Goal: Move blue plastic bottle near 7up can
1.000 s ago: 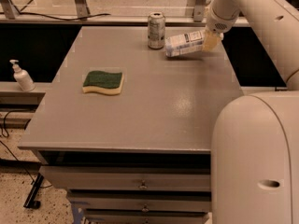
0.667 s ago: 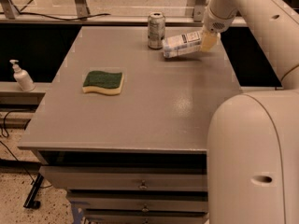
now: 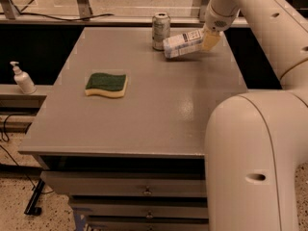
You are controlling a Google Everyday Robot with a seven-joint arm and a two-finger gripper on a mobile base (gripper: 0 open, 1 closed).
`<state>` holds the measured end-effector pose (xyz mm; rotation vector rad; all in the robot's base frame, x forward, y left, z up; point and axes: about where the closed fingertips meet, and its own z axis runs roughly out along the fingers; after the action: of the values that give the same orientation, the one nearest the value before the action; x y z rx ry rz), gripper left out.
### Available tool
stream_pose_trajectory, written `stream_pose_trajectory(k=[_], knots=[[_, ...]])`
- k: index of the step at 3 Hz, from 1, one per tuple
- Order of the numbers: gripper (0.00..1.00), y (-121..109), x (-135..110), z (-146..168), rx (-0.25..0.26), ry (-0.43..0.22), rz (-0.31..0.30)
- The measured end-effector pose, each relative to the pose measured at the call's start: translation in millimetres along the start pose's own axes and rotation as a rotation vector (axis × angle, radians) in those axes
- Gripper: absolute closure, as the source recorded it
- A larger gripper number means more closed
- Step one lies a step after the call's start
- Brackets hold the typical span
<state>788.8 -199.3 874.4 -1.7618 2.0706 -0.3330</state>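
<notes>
Closing placement at the 7up can (image 3: 160, 30): set-down and release judged under way.
Pump dispenser (image 3: 20, 79) off the table (image 3: 144, 129) and sponge (image 3: 106, 84) well apart, no concern. Can upright at far edge. Blue plastic bottle (image 3: 182, 45) lying sideways just beside it, gripper opening at right end. Advised: avoid nudging can, settle flat while letting go, guard against rolling.
</notes>
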Motion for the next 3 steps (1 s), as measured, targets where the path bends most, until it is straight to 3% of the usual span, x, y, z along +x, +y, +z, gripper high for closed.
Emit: stream_pose_trajectory(k=[1,2,3], knots=[[0.00,-0.5,-6.5,2.3,-0.008,-0.002,-0.004],[0.00,1.0,-7.5,6.0,-0.019,0.000,-0.003],[0.00,7.5,-4.8,-5.1,-0.048,-0.056,0.013]])
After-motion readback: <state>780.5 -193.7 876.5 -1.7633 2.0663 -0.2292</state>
